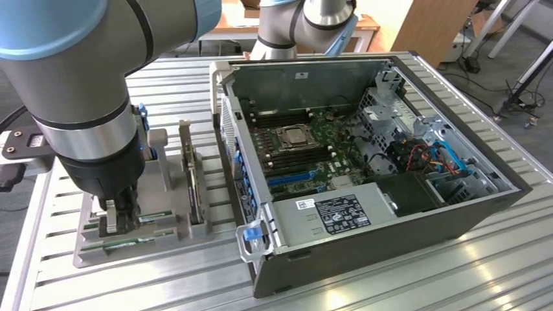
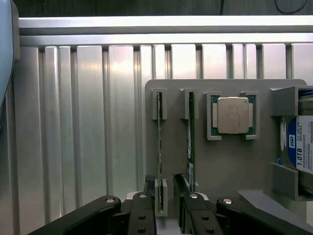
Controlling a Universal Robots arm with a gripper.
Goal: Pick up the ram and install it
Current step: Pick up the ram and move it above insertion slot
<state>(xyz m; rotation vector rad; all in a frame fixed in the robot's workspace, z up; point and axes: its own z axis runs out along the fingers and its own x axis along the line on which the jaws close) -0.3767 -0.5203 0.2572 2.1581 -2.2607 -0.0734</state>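
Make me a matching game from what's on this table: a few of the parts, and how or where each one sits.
Things:
1. ram
2. CPU chip
3. hard drive
4. computer case

States:
A. lies open, motherboard showing
B. stands on edge in the grey holder, between the fingers of the open gripper
C. carries a blue-and-white label
D. silver square, flat in its cradle

Pairs: 1-B; 2-D; 3-C; 4-A
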